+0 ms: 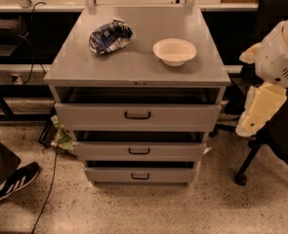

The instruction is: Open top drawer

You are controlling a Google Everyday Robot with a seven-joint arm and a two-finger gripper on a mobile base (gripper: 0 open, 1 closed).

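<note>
Far to the gripper's left and lower, a black shoe with white stripes (9, 182) rests on the speckled floor. Up on the grey cabinet top (85, 65), a crumpled blue snack bag (109, 36) lies well left of the gripper and higher in the view.

The top drawer (85, 117) sits directly under that cabinet top, to the gripper's left and at about its height. Its flat front faces the camera and its long axis runs left to right. The small dark bar handle (137, 115) at its centre is horizontal too, and well apart from the gripper. A dark gap shows above the front, so the drawer looks a little way out already. The two narrower drawers lie below it.

A white bowl (174, 51) stands on the top, nearer the gripper but above it.

The gripper (253, 118) hangs at the right side of the view, beyond the cabinet's right edge, touching nothing and holding nothing that can be seen. It is fully open. To reach the handle it would likely have to travel left across the drawer front. A black office chair (275, 145) stands behind it.
</note>
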